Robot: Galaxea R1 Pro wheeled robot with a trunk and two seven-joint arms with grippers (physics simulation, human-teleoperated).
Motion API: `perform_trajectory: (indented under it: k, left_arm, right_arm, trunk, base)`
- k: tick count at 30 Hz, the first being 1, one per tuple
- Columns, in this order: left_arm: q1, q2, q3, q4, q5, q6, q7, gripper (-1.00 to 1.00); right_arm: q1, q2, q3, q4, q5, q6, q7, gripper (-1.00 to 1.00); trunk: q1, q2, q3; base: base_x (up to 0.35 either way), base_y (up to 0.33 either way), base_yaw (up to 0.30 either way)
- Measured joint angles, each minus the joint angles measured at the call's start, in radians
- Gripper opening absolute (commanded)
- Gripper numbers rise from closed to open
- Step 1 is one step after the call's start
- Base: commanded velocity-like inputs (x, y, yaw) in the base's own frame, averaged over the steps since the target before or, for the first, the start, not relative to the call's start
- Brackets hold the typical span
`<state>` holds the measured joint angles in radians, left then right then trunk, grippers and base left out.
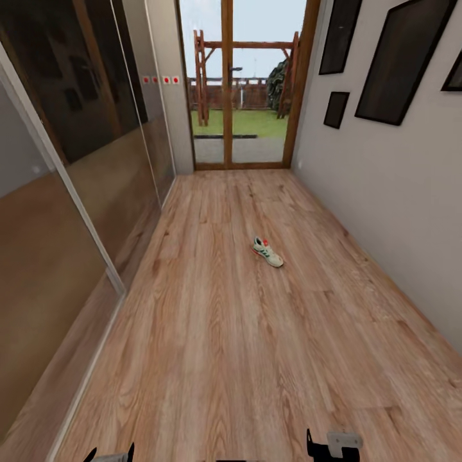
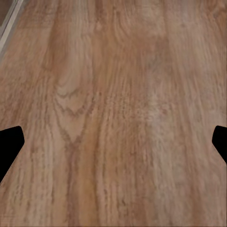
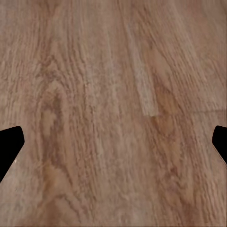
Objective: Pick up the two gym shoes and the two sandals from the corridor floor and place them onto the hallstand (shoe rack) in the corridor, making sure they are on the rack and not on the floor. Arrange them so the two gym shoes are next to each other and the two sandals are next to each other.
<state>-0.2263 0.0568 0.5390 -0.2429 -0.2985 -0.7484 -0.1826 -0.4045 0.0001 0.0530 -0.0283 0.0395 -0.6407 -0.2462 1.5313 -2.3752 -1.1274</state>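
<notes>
Corridor floor [image 1: 218,333] of wood-grain planks fills the frame's centre and lower half. Mirrored sliding panels [image 1: 70,160] line the left; a grey wall with dark frames [image 1: 398,58] the right; a glazed door [image 1: 240,83] stands at top centre. One gym shoe [image 1: 267,251] lies right of centre. Left gripper [image 2: 113,144] and right gripper [image 3: 113,144] spread wide, empty.

No readable text, label, brand, number or sign appears on anything.

glass door [image 1: 247,83] | dark wall frames [image 1: 401,61] | mirrored wardrobe [image 1: 77,147]
</notes>
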Motion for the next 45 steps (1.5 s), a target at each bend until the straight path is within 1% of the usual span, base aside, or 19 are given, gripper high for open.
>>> perform_trajectory:
  k: [10,20,41,45]
  left_arm:
    - [0.000,0.000,0.000,0.000,0.000,0.000,0.000,1.00]
    - [0.000,0.000,0.000,0.000,0.000,0.000,0.000,1.00]
    - [0.000,0.000,0.000,0.000,-0.001,0.000,0.000,1.00]
    - [0.000,0.000,0.000,0.000,-0.001,0.000,0.000,1.00]
  right_arm:
    - [0.000,0.000,0.000,0.000,0.000,0.000,-0.001,1.00]
    - [0.000,-0.007,0.000,0.000,-0.001,0.000,-0.001,1.00]
    - [0.000,-0.006,0.000,0.000,-0.001,0.000,-0.001,1.00]
    - [0.000,-0.006,0.000,0.000,-0.001,0.000,-0.001,1.00]
  trunk:
    - [0.000,0.000,0.000]
    - [0.000,0.000,0.000]
    - [0.000,0.000,0.000]
    - [0.000,0.000,0.000]
  base:
    - [0.339,0.000,0.000]
    - [0.338,0.000,0.000]
    - [0.337,0.000,0.000]
    - [0.235,0.020,-0.076]
